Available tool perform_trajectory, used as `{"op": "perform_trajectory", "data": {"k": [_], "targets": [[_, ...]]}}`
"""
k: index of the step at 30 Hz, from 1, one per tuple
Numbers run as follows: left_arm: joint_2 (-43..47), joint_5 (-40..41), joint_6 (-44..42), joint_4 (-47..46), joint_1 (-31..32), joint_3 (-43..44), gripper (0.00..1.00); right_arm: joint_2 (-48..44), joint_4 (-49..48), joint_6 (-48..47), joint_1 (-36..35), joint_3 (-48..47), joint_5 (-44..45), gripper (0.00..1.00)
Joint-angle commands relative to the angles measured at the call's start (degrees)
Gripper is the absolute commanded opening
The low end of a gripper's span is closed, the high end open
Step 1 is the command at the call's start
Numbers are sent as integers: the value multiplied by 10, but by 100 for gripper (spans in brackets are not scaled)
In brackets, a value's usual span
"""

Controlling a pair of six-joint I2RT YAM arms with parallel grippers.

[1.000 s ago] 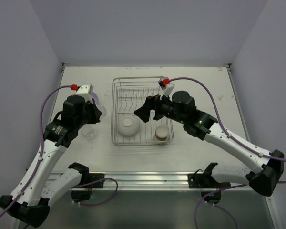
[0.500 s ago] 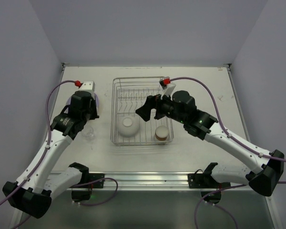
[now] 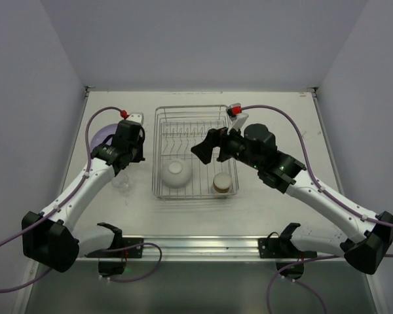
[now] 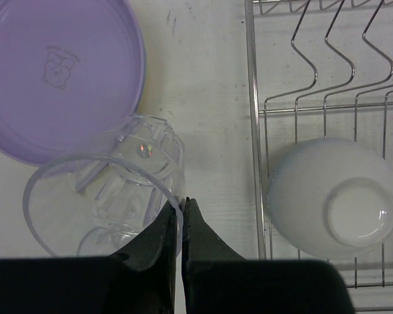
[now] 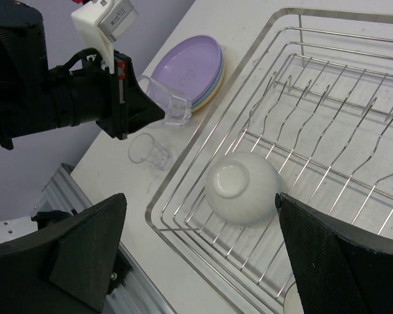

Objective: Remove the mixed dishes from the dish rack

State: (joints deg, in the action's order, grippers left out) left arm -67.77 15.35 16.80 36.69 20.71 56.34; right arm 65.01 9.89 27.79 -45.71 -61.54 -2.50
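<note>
Two clear glasses sit outside the dish rack point(image 3: 195, 152), both off its left side. One glass point(image 5: 169, 104) is pinched by its rim in the left gripper point(image 4: 181, 210), whose fingers point(image 4: 158, 237) are pressed together on the thin wall; it hangs tilted above the table point(image 3: 275, 118), close to the rack's left wall, near that wall's middle. The second glass point(image 5: 149, 152) stands upright on the table, just left of the rack's near-left corner and apart from the held one. Further left of the rack, towards its far end, lies a stack of plates with the purple plate point(image 5: 187, 65) on top and the edges of a blue and a tan one showing beneath it; in the left wrist view the held glass overlaps the purple plate's rim, and whether they touch cannot be told. Inside the rack, the white bowl point(image 4: 334, 196) rests upside down in the near-left part, beside the left wall and in front of the row of upright prongs. The brown cup point(image 3: 221, 183) stands upright in the rack's near-right corner. The right gripper point(image 3: 208, 147) hangs over the middle of the rack with its jaws spread wide, holding nothing and clear of the bowl and the wires; in its own camera the bowl shows between the two fingers.
</note>
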Motion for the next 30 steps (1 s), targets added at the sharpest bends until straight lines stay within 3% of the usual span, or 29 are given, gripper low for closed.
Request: {"op": "perform_trajectory", "data": {"k": [1,21,28,30], "targets": [[-10,15,-13,-43,3,4,0,-19,-4,-12,8,9,0,98],[-121,-9,-25,-29,3,-8,0,-58,-3,-19,26,36,-6,98],[-135,-23,-26,-21,3,-6,5,-68,-4,-20,32,43,-4,98],[-138,-23,-26,-18,3,-4,11,-70,-4,-20,34,45,-4,98]]}}
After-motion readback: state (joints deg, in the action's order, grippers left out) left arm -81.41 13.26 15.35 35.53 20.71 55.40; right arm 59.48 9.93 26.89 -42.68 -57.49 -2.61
